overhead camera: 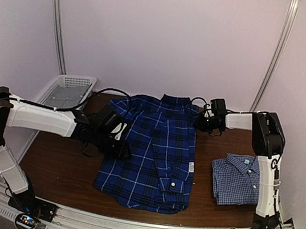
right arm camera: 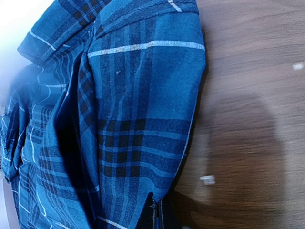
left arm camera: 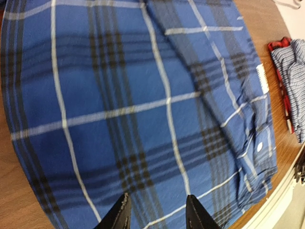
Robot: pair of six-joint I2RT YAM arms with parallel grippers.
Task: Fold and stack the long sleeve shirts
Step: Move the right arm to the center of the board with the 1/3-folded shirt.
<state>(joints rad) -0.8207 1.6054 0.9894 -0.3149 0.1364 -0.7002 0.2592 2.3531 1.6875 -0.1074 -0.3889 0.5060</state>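
The dark blue plaid long sleeve shirt (overhead camera: 153, 149) lies spread on the brown table (overhead camera: 59, 164), collar to the back, a sleeve folded across its front. My left gripper (overhead camera: 119, 141) sits at its left side. In the left wrist view that gripper (left arm camera: 157, 207) is open, its two black fingertips (left arm camera: 121, 212) apart over the plaid cloth (left arm camera: 143, 95). My right gripper (overhead camera: 201, 122) is at the shirt's far right shoulder. In the right wrist view it (right arm camera: 157, 212) is shut on the edge of the plaid cloth (right arm camera: 138, 109). The paler small-check shirt (overhead camera: 238, 179) lies folded at the right.
A white mesh basket (overhead camera: 67, 90) stands at the back left, partly off the table. The right arm's upright link (overhead camera: 270, 178) rises beside the folded pale shirt (left arm camera: 293, 81). A metal rail (overhead camera: 136, 227) runs along the near edge.
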